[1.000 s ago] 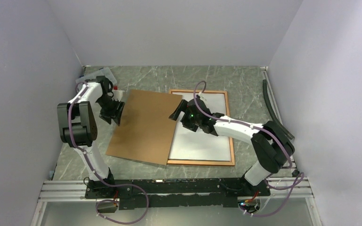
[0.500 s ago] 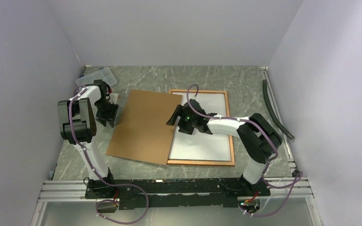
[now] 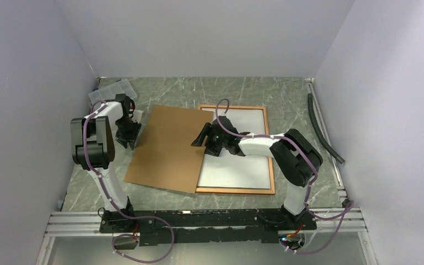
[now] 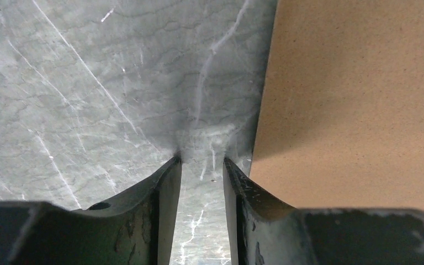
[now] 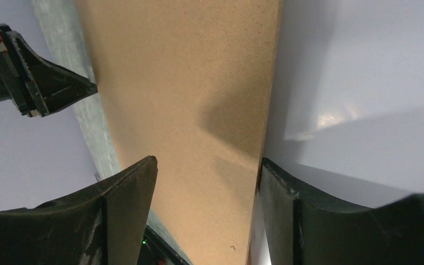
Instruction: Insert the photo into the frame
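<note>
Plain brown backing board (image 3: 168, 149) overlaps the red-orange wooden picture frame (image 3: 237, 191); left gripper (image 4: 201, 160) and right gripper (image 5: 208, 160) at its edges, jaws apart.

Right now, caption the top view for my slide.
Brown board lies askew across the left side of the frame on a marbled table.

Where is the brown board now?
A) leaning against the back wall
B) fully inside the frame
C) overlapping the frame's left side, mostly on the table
C: the brown board covers the left rail of the frame, with the rest spread over the table.
</note>
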Tool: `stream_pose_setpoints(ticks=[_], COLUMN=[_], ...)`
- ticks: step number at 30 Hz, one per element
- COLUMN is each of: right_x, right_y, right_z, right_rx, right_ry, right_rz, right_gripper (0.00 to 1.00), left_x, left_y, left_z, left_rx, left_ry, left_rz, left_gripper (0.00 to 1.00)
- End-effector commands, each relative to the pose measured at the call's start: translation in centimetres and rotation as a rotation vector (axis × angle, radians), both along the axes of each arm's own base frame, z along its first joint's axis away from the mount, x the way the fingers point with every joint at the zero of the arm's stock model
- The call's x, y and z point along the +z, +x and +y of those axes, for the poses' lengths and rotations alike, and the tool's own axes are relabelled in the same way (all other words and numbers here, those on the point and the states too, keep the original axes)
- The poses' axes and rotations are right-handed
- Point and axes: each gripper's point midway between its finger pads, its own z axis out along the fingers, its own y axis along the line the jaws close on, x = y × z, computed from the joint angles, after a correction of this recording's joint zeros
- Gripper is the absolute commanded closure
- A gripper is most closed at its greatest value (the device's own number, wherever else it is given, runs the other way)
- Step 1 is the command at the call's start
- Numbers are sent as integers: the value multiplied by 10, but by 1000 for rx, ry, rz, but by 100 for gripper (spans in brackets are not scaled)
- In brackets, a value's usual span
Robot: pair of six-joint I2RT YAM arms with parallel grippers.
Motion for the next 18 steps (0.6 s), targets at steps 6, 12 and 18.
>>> stream_pose_setpoints(ticks=[6,12,18], right_x=[66,103,89], right_y=[15,7,3], right_z=[26,41,64], right_rx=[7,34,78], right_ry=[204,316,327], right_rz=[-100,-161,-130], right_gripper=[38,40,43], left_x=[-51,-45,-41], left_y=[-27,-29,-31], left_z=[-46,-59,-72], left_rx=[-38,-68,-104], left_ry=[-157,-182,-193], left_rz=[107,114,126], left_gripper=[66,68,71])
